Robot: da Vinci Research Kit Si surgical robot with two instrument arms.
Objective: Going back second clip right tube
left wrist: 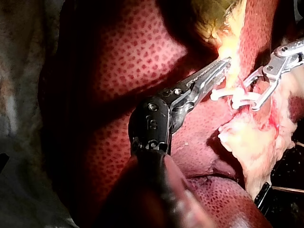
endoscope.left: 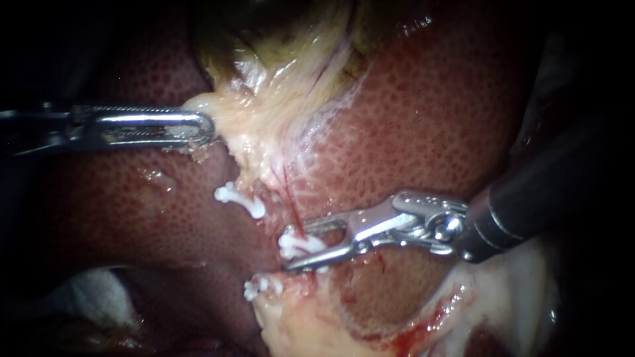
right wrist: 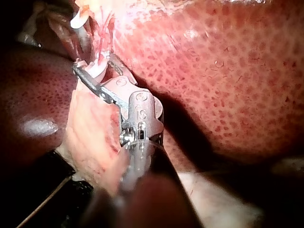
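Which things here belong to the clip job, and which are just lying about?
In the job:
- right instrument
- middle clip, at its tip
- tube under that clip
- left instrument, jaws shut on pale tissue

Lying about:
- upper clip
- lower clip
- liver
- white patch, maybe gauze

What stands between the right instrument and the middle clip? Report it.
Nothing visible. The middle clip lies between the open jaws of the right instrument. The left instrument is shut on pale tissue well away from it, and the upper clip and lower clip sit clear of the jaws.
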